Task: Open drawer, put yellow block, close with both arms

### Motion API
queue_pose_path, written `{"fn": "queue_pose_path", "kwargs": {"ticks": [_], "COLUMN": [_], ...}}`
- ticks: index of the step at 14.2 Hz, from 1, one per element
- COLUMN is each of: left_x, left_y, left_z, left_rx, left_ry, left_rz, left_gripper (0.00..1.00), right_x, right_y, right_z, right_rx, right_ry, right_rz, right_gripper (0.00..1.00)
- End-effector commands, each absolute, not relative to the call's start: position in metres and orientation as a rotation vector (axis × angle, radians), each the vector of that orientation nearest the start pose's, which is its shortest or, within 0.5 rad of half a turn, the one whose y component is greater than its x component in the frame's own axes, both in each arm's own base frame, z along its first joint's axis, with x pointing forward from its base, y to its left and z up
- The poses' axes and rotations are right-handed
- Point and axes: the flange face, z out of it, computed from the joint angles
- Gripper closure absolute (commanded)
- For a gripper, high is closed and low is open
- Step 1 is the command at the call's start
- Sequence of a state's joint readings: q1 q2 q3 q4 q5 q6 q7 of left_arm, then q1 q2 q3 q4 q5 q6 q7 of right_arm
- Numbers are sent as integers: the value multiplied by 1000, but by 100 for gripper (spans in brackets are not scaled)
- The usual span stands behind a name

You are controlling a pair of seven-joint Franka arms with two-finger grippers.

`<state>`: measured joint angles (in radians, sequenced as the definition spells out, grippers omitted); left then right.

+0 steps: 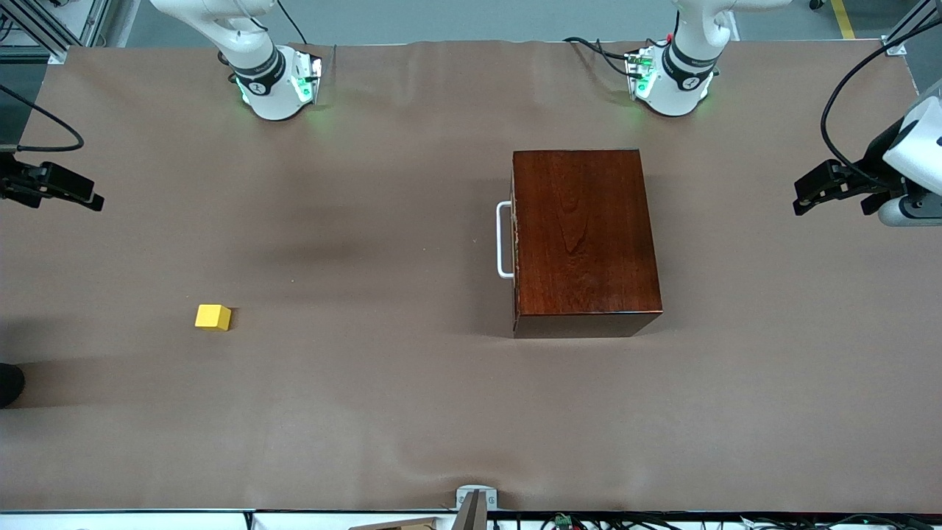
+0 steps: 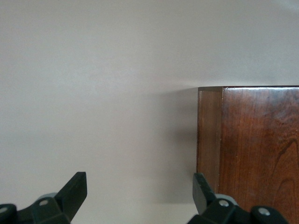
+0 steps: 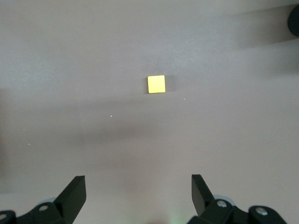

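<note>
Two white robot arms stand at a wide brown surface [image 1: 412, 412], their round green-lit bases along one long edge. A glossy reddish-brown wooden box [image 1: 583, 235] sits on the surface toward the left arm's end, nearer to the front camera than the left arm's base. Its grain runs lengthwise and its top shines. The drawer [image 1: 514, 243] is shut flush into the box's face that looks toward the right arm's end; only a thin edge of its front shows. A white loop handle [image 1: 504, 240] sticks out from that front.

The yellow block [image 1: 213, 317] is a small bright cube, far smaller than the box. It lies alone on the bare surface toward the right arm's end, well apart from the box and nearer to the front camera than the drawer's handle.

The left gripper [image 2: 140, 191] hangs in the air over the left arm's end of the surface, jaws spread apart and holding nothing; its wrist view shows a corner of the box. The right gripper [image 3: 138, 191] hangs over the right arm's end, probably near the edge, jaws also wide apart and empty, with the block in its wrist view.
</note>
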<state>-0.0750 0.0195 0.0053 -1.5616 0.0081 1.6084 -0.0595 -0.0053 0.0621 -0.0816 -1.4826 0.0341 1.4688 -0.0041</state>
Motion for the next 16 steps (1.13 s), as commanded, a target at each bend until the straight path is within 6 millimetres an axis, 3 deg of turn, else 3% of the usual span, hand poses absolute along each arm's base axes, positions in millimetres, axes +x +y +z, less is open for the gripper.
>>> {"fn": "queue_pose_path", "kwargs": {"ticks": [1,8,11,13,16], "left_x": [561,562,565,569,562], "left_y": [-40,-44,-64,-114,-220], "left_z": [627,627,638,628,620], "left_rx": [-3154,-3156,-3160,-3174,-3194], "left_ry": [-5,2,34,-24,-160], "left_rz": [-49,-49,-92,-67,-44], "left_gripper": [0,0,0,0,0], "right_x": [564,565,568,579,589], "right_y": [-45,-45,-46,-46,-46], "right_z": [627,624,617,595,588], "right_rx": [-3116,-3117,-3118,-3116,-3107], "right_ry": [141,141,144,144,154], "right_rz": [113,121,140,197,158], "right_gripper": [0,0,0,0,0]}}
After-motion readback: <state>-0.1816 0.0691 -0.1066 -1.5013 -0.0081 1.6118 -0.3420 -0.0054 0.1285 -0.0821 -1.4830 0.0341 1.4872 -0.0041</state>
